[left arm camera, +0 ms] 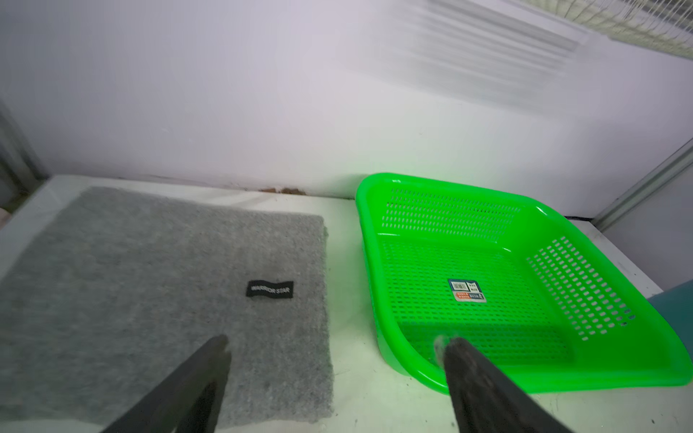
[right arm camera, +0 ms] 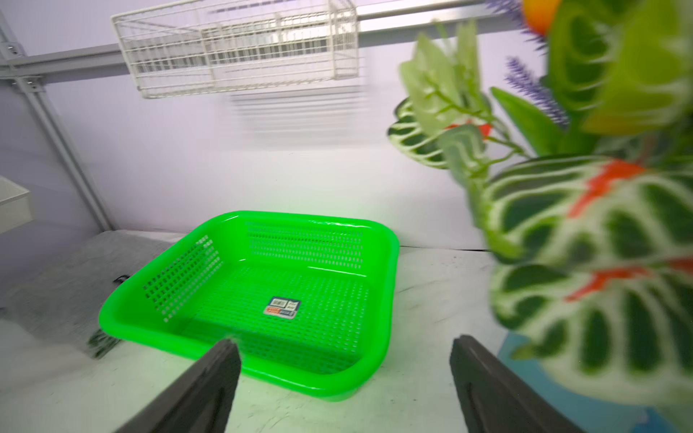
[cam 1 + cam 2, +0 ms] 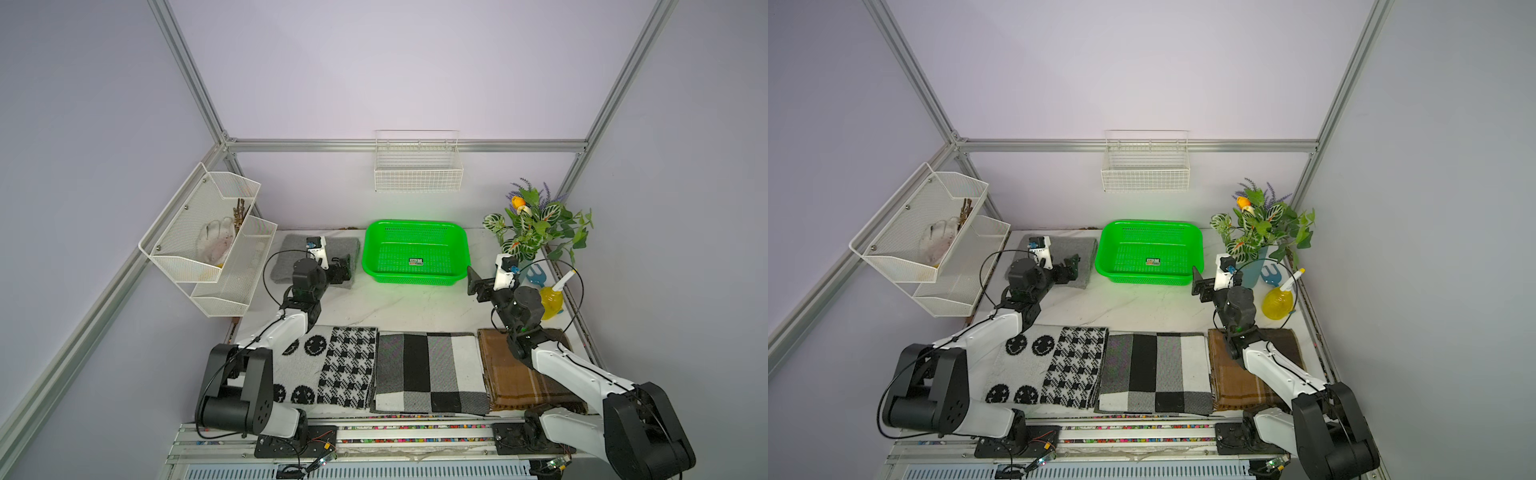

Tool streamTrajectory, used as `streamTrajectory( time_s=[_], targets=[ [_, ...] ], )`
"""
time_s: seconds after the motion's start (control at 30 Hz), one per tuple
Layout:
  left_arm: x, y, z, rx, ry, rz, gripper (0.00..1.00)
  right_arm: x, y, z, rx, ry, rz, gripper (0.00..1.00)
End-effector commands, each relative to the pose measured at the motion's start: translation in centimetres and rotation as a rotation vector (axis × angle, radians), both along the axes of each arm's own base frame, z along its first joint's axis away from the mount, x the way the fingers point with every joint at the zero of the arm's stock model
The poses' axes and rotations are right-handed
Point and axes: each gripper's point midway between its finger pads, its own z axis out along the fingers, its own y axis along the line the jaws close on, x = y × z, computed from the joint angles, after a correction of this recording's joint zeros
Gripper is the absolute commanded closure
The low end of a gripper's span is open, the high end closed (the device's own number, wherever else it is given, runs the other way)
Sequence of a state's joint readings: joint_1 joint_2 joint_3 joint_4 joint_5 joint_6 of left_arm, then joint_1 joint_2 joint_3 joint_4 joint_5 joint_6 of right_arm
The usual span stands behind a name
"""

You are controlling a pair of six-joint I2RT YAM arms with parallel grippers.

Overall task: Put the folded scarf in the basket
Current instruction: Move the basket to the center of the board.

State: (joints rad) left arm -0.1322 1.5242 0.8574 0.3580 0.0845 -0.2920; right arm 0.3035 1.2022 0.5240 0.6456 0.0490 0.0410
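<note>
Left hand, spread and empty, hovers over the folded gray scarf at nine o'clock of the green basket; right hand, likewise spread, hangs at four o'clock.

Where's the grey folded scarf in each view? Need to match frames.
Top view: grey scarf at the table's back, left of the green basket.
Top view: grey scarf, same spot left of the basket.
Left wrist: grey scarf fills the foreground beside the basket, black label showing.
Right wrist: grey scarf blurred, beyond the basket's perforated side wall.
Shared landmark: the sticker inside the basket.
</note>
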Motion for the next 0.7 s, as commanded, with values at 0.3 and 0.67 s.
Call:
streamTrajectory(
  time_s=[0.3,0.67],
  targets=[
    [6.7,-6.5,-3.0,-0.139,0.202,-0.122,0.17,3.3,4.5,-5.6,-0.027,0.219,0.057,0.09],
    [10.2,-7.9,-7.3,-0.119,0.307,-0.126,0.43,4.4,4.6,-5.8,-0.026,0.224,0.038,0.10]
  ],
)
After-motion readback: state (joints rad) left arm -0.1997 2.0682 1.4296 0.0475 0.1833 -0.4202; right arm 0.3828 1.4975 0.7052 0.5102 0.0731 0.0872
